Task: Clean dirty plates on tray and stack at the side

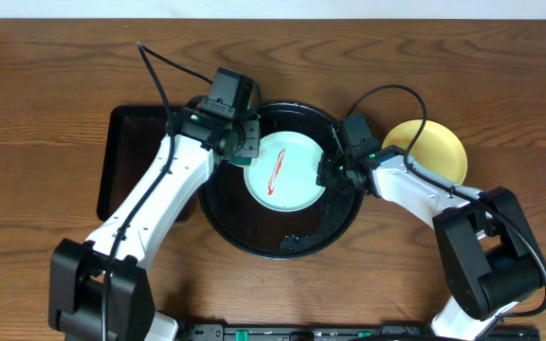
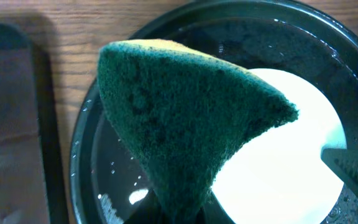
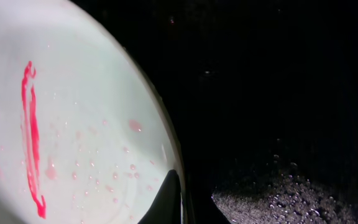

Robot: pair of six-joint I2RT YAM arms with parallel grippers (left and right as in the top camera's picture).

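The left gripper (image 1: 245,144) is clamping a green sponge (image 2: 185,118) above the left edge of the pale blue plate (image 1: 287,175), which is lying red-streaked in the round black tray (image 1: 254,232). The right gripper (image 1: 328,172) is pinching the plate's right rim between its fingers. A yellow plate (image 1: 434,152) is sitting on the bench (image 1: 45,76) just right of the tray.

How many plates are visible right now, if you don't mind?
2. A pale blue plate with a red smear lies in the round black tray; a yellow plate sits on the table right of the tray. Another could be hidden under the yellow one.
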